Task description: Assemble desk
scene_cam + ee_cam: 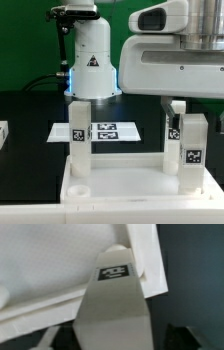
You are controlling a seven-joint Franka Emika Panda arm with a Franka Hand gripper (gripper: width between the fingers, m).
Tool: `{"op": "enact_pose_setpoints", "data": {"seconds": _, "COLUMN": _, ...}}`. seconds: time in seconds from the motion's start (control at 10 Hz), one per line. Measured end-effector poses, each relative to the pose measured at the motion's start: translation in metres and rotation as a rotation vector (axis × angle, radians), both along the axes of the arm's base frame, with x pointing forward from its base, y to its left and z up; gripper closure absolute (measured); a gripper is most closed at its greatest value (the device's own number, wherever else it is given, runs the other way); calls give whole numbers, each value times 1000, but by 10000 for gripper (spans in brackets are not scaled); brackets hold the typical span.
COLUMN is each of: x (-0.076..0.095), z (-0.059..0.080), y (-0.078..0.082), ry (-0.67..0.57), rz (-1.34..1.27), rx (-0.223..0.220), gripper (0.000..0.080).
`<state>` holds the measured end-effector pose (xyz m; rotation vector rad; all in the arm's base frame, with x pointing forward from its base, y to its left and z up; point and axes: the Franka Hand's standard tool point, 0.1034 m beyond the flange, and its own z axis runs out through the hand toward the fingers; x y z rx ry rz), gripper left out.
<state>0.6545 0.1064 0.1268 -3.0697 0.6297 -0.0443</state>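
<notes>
White desk panel point(130, 192) is lying flat along the near edge of the black table point(30, 130), running off toward the near corner on the exterior view's right. One leg point(78, 135) is standing upright at the panel's far corner on the exterior view's left, with its tags facing the camera. An open round socket point(78, 187) is showing just in front of it, at the panel's near corner. Second leg point(190, 145) is standing upright at the panel's far side toward the exterior view's right; can't tell whether it's seated in a socket. Gripper point(177, 108) is hanging just beside that leg's top end. Wrist view is showing a tagged leg running out from between the fingers point(47, 338) to the panel's rim. The fingers are sitting either side of it, still spread and not pinching it yet. Marker board point(108, 130) is lying mid-table, between the robot base point(90, 60) at the far edge and the panel.
</notes>
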Motion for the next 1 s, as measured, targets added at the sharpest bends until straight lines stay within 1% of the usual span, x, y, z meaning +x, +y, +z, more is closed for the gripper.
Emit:
{"op": "enact_pose_setpoints", "data": {"seconds": 0.1, "x": 0, "z": 0, "y": 0, "ry": 0, "rz": -49, "rx": 1, "gripper": 516}}
{"op": "enact_pose_setpoints", "data": {"seconds": 0.3, "x": -1, "z": -1, "y": -2, "ry": -2, "rz": -247, "rx": 1, "gripper": 515}}
{"op": "enact_pose_setpoints", "data": {"seconds": 0.4, "x": -4, "z": -1, "y": -2, "ry": -31, "rz": -395, "rx": -19, "gripper": 515}}
{"op": "enact_pose_setpoints", "data": {"seconds": 0.5, "x": -7, "z": -1, "y": -1, "ry": -42, "rz": -546, "rx": -14, "gripper": 515}}
{"op": "enact_pose_setpoints", "data": {"seconds": 0.6, "x": -8, "z": -1, "y": -4, "ry": -60, "rz": -715, "rx": 10, "gripper": 515}}
{"op": "enact_pose_setpoints", "data": {"seconds": 0.7, "x": -12, "z": -1, "y": -6, "ry": -74, "rz": -864, "rx": 44, "gripper": 515}}
{"op": "enact_pose_setpoints", "data": {"seconds": 0.9, "x": -18, "z": -2, "y": -2, "ry": -75, "rz": -1172, "rx": 135, "gripper": 511}}
{"op": "enact_pose_setpoints", "data": {"seconds": 1.0, "x": -18, "z": -1, "y": 2, "ry": -71, "rz": -1270, "rx": 167, "gripper": 511}}
